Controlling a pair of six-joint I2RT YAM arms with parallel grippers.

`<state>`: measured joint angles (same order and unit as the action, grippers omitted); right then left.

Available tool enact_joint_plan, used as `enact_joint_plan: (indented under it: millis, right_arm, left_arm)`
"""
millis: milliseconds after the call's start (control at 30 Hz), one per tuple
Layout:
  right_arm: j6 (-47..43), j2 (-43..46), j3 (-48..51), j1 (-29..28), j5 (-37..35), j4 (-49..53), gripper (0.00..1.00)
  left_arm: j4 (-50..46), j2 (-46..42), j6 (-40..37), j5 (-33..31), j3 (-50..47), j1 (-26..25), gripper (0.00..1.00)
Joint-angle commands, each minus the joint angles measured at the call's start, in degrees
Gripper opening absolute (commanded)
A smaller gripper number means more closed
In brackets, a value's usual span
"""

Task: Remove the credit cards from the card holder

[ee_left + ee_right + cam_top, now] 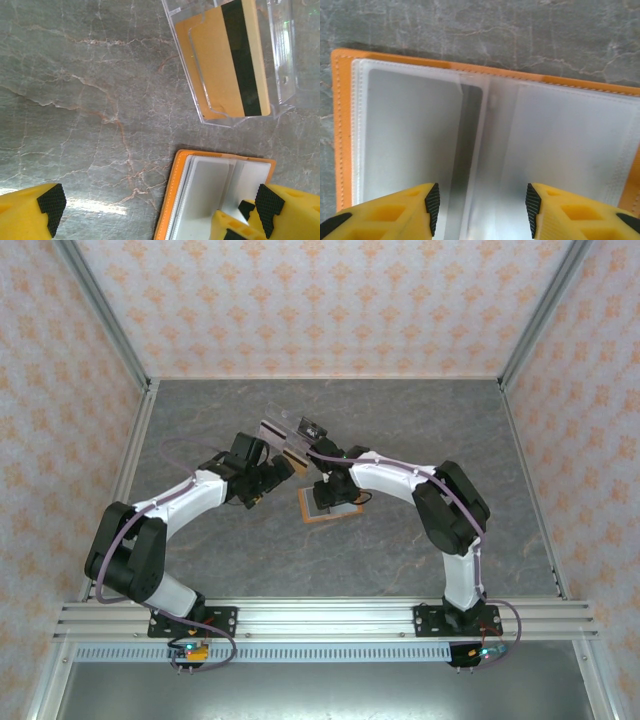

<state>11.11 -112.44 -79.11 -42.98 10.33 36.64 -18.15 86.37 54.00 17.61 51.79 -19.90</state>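
Grey marble tabletop [75, 100]: card holder [395, 140] laid open, exposing its pockets. My right gripper [480, 207] is half-spread over one pocket, pinching nothing; left gripper [159, 205] is spread wide alongside.

Three cameras covering one marbled table [400, 430]
The top external camera is looking down from high behind the near edge, taking in the whole tabletop. Both wrist cameras are hanging close, facing downward and sharing the open card holder [172, 200], lower right in the left wrist frame, central in the right.
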Motion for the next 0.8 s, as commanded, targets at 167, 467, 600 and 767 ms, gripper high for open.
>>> enact_joint_plan:
  millis: [167,467,600,767]
  right_arm:
    - [0.8,-0.2,1.7,0.8,-2.0,-0.1,0.43]
    - [2.4,-0.1,4.4,2.5,1.7,-2.9,0.33]
    - [2.5,0.5,5.3,3.2,2.6,-3.4,0.31]
    - [2.6,1.0,6.2,3.7,3.2,-3.9,0.31]
  left_arm:
    - [2.7,-2.0,-1.6,3.2,-1.7,-0.7,0.98]
    - [6.7,0.3,-2.7,7.8,-2.0,-2.3,0.69]
    - [9.0,2.7,-2.5,9.5,-1.1,-4.0,0.58]
    - [11.3,6.6,-2.0,11.3,0.6,-6.1,0.45]
